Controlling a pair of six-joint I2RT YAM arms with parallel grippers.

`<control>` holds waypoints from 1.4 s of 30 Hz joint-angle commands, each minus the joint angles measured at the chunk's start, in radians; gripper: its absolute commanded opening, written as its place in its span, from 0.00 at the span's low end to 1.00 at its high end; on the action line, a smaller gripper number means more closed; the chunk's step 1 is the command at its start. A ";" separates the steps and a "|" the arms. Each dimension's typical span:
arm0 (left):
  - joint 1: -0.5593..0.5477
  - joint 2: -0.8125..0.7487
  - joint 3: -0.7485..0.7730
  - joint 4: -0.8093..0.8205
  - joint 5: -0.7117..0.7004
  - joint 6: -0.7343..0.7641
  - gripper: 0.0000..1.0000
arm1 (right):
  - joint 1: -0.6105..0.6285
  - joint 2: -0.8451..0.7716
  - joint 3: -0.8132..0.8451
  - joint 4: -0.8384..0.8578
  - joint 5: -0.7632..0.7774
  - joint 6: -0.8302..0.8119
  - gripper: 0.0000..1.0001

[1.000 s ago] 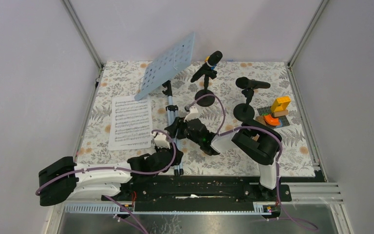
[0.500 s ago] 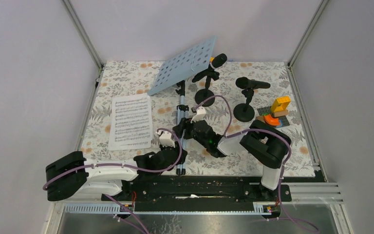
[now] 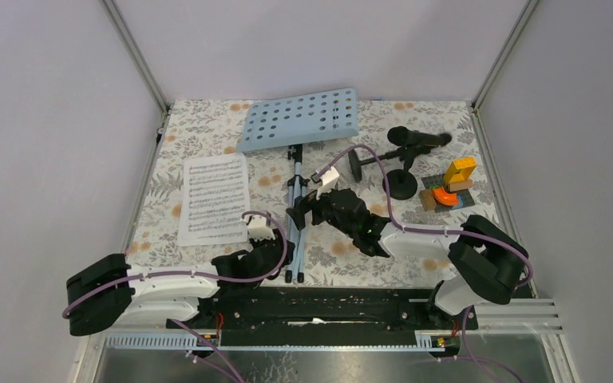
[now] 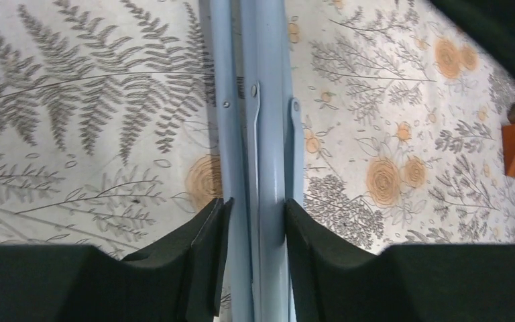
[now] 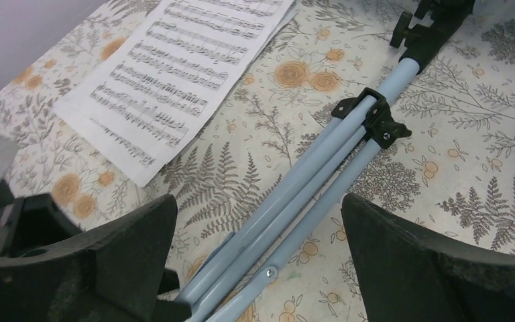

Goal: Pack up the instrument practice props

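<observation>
Blue-grey tripod (image 3: 290, 185) lies folded flat down the middle of the table (image 3: 168, 144), with the perforated desk (image 3: 299, 120) attached at its far end, close to the back wall. The left gripper (image 4: 253, 221) is clamped on the bunched legs near their feet, a pad pressed to each outer leg. The right gripper (image 5: 258, 221) straddles the same legs further up, released and wide, touching nothing. So the stand looks collapsed but not stowed, and I'd call the job barely under way. The sheets (image 3: 214, 199) lie loose on the left. One mic (image 3: 417, 138) is upright in its holder at back right. The other mic (image 3: 354, 164) seems tipped over, its round base on edge just beside the desk. I can see no box or bag to pack into. Walls close the table on the left, back and right, and the arm bases fill the near edge. The sheets sit near the left edge and the toy blocks (image 3: 449, 185) near the right. Bare mat shows between sheets and tripod, less on the right where the right arm lies across it.
</observation>
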 commanded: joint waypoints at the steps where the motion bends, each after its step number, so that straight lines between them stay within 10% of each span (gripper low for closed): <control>1: 0.010 -0.038 -0.036 -0.070 -0.091 -0.044 0.47 | -0.001 -0.089 0.023 -0.076 -0.063 -0.052 1.00; 13: 0.012 -0.101 0.022 -0.127 -0.084 0.071 0.96 | -0.001 -0.155 0.183 -0.450 -0.023 0.053 1.00; 19: 0.012 -0.144 0.079 -0.137 -0.050 0.161 0.99 | -0.001 -0.053 0.373 -0.828 0.096 0.131 1.00; 42: 0.012 -0.291 0.356 -0.546 0.042 0.128 0.99 | -0.001 -0.320 0.237 -1.165 0.353 0.246 1.00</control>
